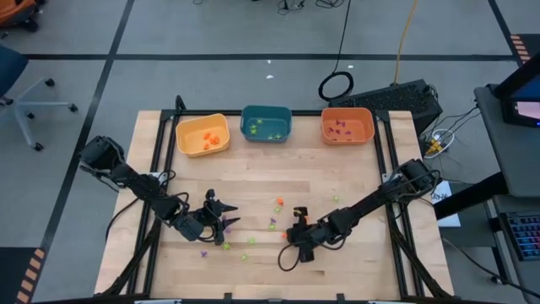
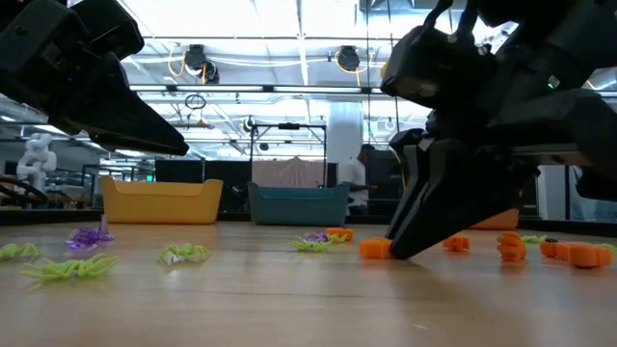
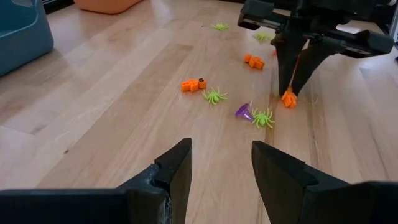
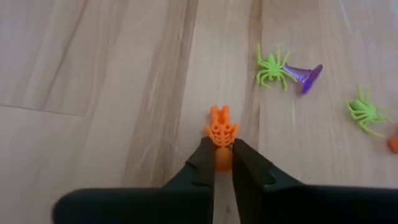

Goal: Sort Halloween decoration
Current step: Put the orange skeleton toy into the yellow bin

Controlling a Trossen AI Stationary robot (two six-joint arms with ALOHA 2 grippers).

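Over on the left of the wooden table [image 1: 253, 181], the left gripper [image 3: 221, 168] hovered with its fingers apart, grasping nothing. Green and purple trinkets [image 1: 249, 241] lay scattered across the middle boards. Further right, the right gripper [image 4: 223, 163] had pinched its fingers onto a small orange skeleton trinket [image 4: 221, 132] resting on the tabletop, just beside a green spider [image 4: 272, 64] and a purple piece [image 4: 306, 77].

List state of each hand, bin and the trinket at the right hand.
Right hand: shut on orange skeleton trinket, at table level.
Left hand: open, empty.
Yellow bin: upright, holds orange pieces.
Teal bin: upright, green pieces.
Orange bin: upright, purple pieces.
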